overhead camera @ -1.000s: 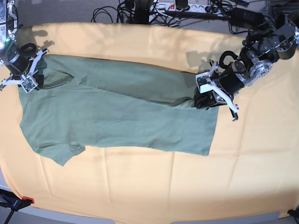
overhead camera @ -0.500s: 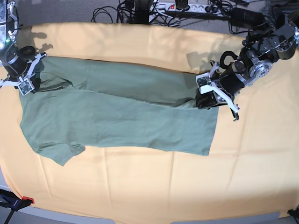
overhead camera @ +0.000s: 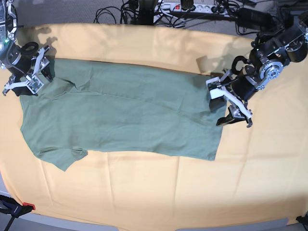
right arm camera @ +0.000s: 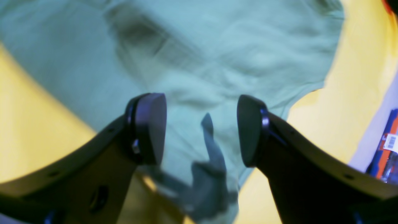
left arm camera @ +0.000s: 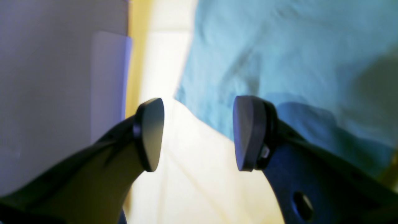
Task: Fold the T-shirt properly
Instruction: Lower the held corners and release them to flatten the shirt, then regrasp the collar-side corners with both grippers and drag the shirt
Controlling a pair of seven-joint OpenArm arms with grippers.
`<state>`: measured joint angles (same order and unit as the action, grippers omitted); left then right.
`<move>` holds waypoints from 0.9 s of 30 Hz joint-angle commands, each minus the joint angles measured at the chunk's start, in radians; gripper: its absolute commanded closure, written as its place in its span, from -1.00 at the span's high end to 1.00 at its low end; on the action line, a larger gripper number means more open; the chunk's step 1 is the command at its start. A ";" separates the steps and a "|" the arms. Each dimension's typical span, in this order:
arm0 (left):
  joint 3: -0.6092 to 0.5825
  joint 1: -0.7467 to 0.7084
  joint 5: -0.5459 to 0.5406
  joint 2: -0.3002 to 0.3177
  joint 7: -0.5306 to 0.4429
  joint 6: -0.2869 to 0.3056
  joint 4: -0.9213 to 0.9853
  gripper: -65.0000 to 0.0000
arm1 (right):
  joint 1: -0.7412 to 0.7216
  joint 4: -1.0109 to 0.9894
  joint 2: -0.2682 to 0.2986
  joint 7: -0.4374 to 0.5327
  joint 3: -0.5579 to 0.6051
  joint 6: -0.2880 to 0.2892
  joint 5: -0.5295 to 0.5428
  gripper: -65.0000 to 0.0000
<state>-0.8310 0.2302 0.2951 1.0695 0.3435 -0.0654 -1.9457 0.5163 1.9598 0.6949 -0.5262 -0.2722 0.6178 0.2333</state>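
T-shirt (overhead camera: 120, 118) lies folded lengthwise across the yellow cloth (overhead camera: 159, 192) on the tabletop, left gripper (overhead camera: 230, 103) at its right hem and right gripper (overhead camera: 28, 72) at its far-left corner, fingers of both spread wide, gripping nothing, apparently releasing to let the fold settle.

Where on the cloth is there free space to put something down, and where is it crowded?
Free: the wide strip of cloth below the T-shirt, and the band above it. Crowded: the shirt's two ends, where the left gripper and right gripper stand open.
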 commanded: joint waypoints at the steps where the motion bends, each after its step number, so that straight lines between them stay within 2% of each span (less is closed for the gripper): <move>1: 0.010 0.014 0.007 0.034 -0.006 0.000 -0.014 0.10 | 0.003 0.033 0.026 -0.004 -0.011 0.002 0.011 0.16; 7: 0.010 0.014 -0.073 0.118 -0.010 0.153 -0.061 0.10 | 0.079 0.079 0.085 -0.068 -0.011 0.057 0.033 0.16; 9: 0.010 0.014 -0.098 0.135 -0.010 0.179 -0.081 0.10 | 0.110 0.079 0.101 -0.092 -0.011 0.056 0.032 0.16; 11: 0.010 0.014 -0.111 0.144 -0.010 0.179 -0.095 0.10 | 0.138 0.078 0.109 -0.123 -0.011 0.045 0.019 0.16; 14: 0.010 0.014 -0.118 0.144 -0.011 0.179 -0.106 0.10 | 0.172 0.074 0.117 -0.121 -0.011 0.004 -0.060 0.10; 16: 0.010 0.014 -0.124 0.144 -0.022 0.179 -0.109 0.10 | 0.174 0.058 0.120 -0.121 -0.011 0.000 -0.080 0.00; 18: 0.010 0.014 -0.126 0.144 -0.029 0.179 -0.109 0.10 | 0.173 0.029 0.122 -0.118 -0.011 0.000 -0.082 0.00; 20: 0.010 0.014 -0.129 0.145 -0.028 0.179 -0.109 0.10 | 0.172 -0.011 0.123 -0.097 -0.011 0.003 -0.093 0.00; 23: 0.010 0.014 -0.129 0.144 -0.029 0.179 -0.109 0.10 | 0.167 -0.083 0.123 -0.034 -0.011 -0.035 -0.161 0.00; 25: 0.010 0.014 -0.129 0.144 -0.029 0.179 -0.109 0.10 | 0.168 -0.116 0.123 0.009 -0.011 -0.042 -0.176 0.00; 26: 0.010 0.014 -0.129 0.144 -0.031 0.179 -0.109 0.10 | 0.168 -0.124 0.123 0.015 -0.011 -0.041 -0.175 -0.03; 27: 0.010 0.014 -0.129 0.144 -0.033 0.179 -0.109 0.10 | 0.168 -0.128 0.123 0.015 -0.011 -0.038 -0.175 -0.16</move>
<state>-0.8310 0.2302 0.1635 1.1938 0.3218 0.1322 -2.0418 0.6819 1.8286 0.8005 -0.5007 -0.2733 0.5877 0.0708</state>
